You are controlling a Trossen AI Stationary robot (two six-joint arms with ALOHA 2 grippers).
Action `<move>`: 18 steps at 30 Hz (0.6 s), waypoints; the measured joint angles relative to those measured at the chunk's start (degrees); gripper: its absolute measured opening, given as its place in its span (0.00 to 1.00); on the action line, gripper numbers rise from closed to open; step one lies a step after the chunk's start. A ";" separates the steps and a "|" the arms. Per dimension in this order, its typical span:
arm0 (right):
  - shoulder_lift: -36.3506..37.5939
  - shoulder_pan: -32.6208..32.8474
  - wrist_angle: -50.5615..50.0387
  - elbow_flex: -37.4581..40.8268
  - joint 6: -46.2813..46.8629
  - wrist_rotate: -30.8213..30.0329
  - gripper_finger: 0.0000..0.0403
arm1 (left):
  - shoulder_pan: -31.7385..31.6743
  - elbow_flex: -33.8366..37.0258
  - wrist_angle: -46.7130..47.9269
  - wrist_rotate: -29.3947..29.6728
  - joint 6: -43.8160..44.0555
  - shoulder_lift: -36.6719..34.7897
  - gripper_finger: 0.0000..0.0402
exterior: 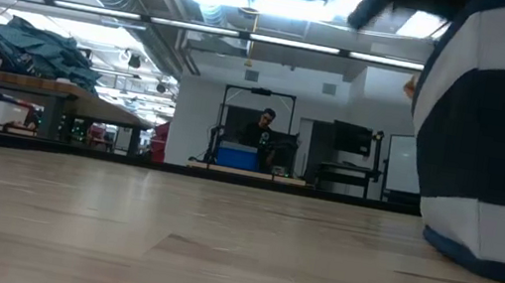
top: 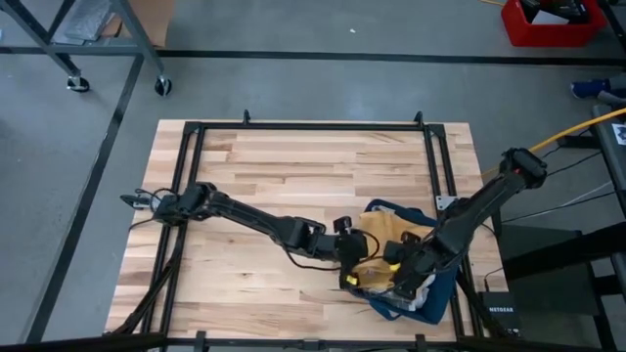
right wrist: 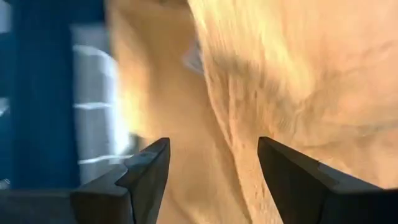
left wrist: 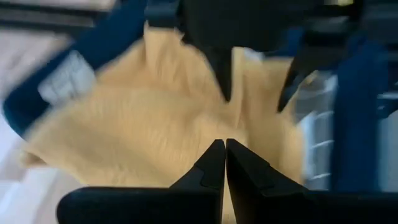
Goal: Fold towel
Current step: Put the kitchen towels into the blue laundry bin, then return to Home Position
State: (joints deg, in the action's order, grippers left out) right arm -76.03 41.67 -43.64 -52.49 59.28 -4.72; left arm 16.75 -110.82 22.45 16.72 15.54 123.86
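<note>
Towel (top: 391, 240) between closed left gripper (left wrist: 224, 151) and part-open right gripper (right wrist: 211, 163).

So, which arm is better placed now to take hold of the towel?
Probably the right. The right gripper is open with the yellow towel just ahead of its fingers. The left gripper is also at the towel, but its fingers are shut with no cloth between them.

I see a pale wooden table (top: 293, 166) with a black frame (top: 313, 125) running around its edges. On it, at the near right corner, stands a navy and white striped fabric bin with a crumpled yellow towel in it. The rest of the planks I see are bare; cables (top: 147, 293) trail off the near left.
</note>
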 joint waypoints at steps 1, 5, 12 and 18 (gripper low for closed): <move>1.26 0.00 -0.46 -0.78 -0.02 -1.18 0.62 | 0.13 -0.08 -0.23 0.04 -0.62 -0.86 0.02; 5.72 -0.02 -2.81 -4.32 -0.07 -6.40 0.62 | 0.29 -0.10 0.37 0.16 -4.20 -4.31 0.02; 11.41 -0.96 -14.28 -13.77 -5.75 -9.63 0.62 | 0.47 -0.10 4.33 2.72 -15.18 -14.59 0.02; 14.67 -1.19 -24.80 -26.92 -10.08 -11.45 0.62 | 0.59 -0.10 11.70 4.51 -19.47 -25.50 0.02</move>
State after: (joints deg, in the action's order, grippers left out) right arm -61.36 40.48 -68.45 -79.40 49.20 -16.17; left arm 17.34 -110.91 34.16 21.23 -3.93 98.36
